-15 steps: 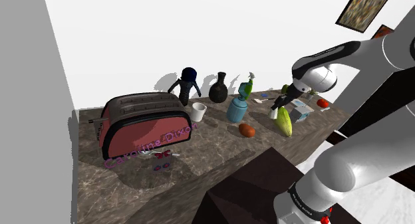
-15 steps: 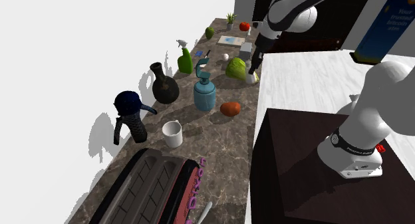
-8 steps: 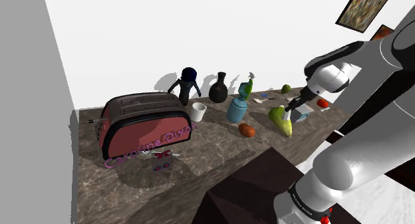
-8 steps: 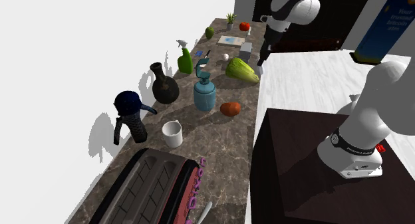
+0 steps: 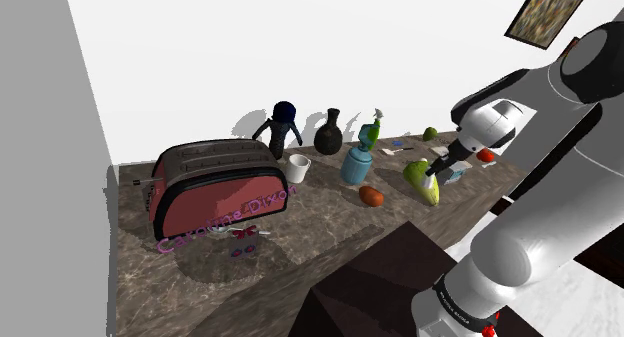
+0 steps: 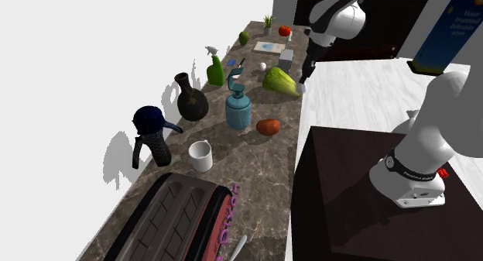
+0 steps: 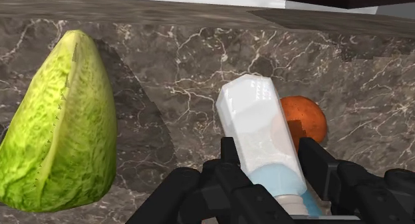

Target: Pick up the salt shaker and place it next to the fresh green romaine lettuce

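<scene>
**Shoulder view.** The gripper (image 5: 443, 166) hangs at the far end of the marble countertop (image 5: 330, 220), at the view's right. It is just beside the thick end of the romaine lettuce (image 5: 421, 181). The salt shaker (image 5: 433, 171) shows as a small pale shape at the fingertips, against the lettuce. Whether it touches the leaves cannot be told here.

**Second exterior view.** The gripper (image 6: 303, 78) points down at the countertop's (image 6: 255, 155) front edge. The salt shaker (image 6: 300, 87) sits below it, just beside the lettuce (image 6: 280, 82) on the side nearer the stand. The lettuce's long axis runs roughly across the counter, towards that edge.

**Wrist view.** The fingers (image 7: 314, 164) are closed partway and clasp the salt shaker (image 7: 256, 133) between them. Its pale blue end sits nearest the palm, and its long axis runs straight out along the gripper (image 7: 269, 157). The lettuce (image 7: 60, 149) lies to one side of the held shaker, apart from it, with bare marble (image 7: 173, 90) between them. An orange round thing (image 7: 307, 119) lies beyond the shaker on the opposite side.

**Judgement.** The shaker is already near the lettuce. The remaining move is probably a short descent onto that bare strip, then release. Contact with the counter cannot be confirmed.
</scene>
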